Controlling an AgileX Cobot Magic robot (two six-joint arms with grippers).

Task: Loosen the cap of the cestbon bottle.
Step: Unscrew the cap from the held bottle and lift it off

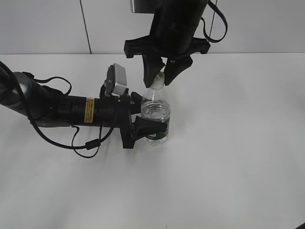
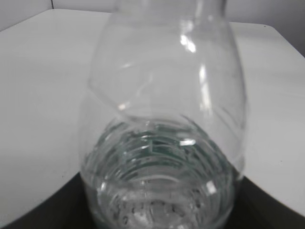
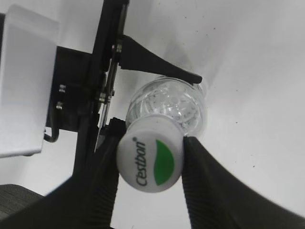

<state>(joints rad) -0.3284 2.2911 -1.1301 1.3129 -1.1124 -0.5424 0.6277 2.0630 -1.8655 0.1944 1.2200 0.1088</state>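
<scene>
left gripper [image 1: 151, 128] clamps the cestbon bottle [image 1: 156, 114] at its label; thin wall, likely crushable. right gripper [image 3: 150, 160] pinches the cap [image 3: 150, 160], seemingly touching both sides.

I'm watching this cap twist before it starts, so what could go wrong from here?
1. The right gripper pinches the cap by its sides, so its fingers could slip when turning.
2. The left gripper holds the cestbon bottle low on thin clear plastic; the bottle may spin or crumple.
3. Squeezing could push water out once the cap loosens.
</scene>
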